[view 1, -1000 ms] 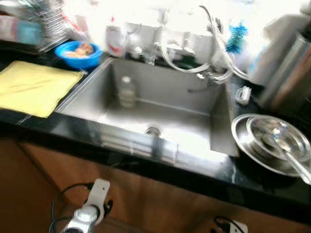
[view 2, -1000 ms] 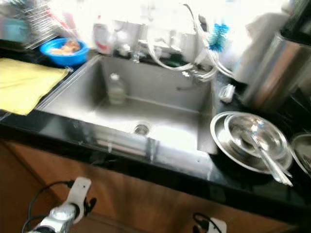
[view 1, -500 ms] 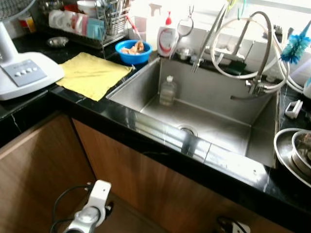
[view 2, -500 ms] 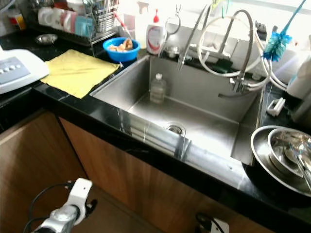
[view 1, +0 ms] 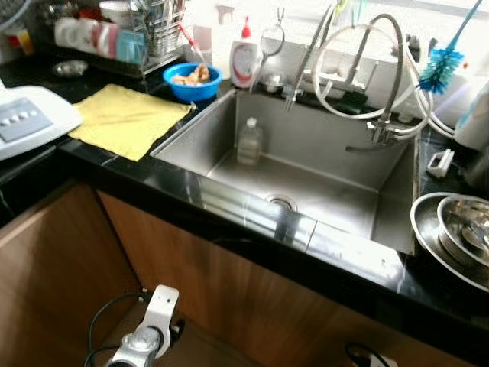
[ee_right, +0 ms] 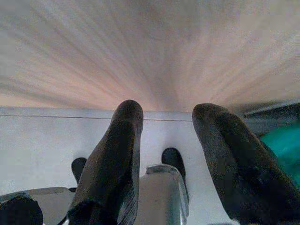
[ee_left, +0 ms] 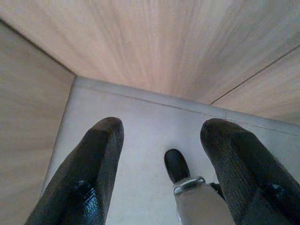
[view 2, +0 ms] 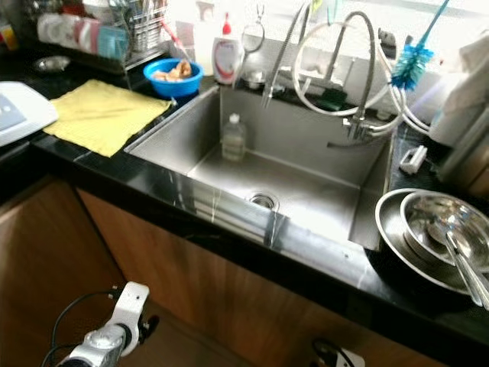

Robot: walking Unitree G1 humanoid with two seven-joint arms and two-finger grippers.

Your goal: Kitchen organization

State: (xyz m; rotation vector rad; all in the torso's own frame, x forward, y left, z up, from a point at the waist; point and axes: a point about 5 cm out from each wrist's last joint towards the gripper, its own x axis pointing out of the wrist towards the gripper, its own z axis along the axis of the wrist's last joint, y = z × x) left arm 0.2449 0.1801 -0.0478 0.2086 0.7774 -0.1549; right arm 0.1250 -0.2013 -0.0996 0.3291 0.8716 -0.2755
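I judge the kitchen organization barely begun: nothing is in hand. The black tabletop [view 1: 99, 172] carries a steel sink [view 1: 306, 180] with a clear bottle [view 1: 249, 142] standing inside near its back wall, a yellow cloth [view 1: 126, 120] to my left, stacked steel bowls [view 2: 435, 233] to my right, and a blue bowl [view 1: 192, 81] behind the cloth. My left tool [ee_left: 164, 154] and right tool [ee_right: 164, 140] hang low by the wooden cabinet front, fingers spread, well below every item.
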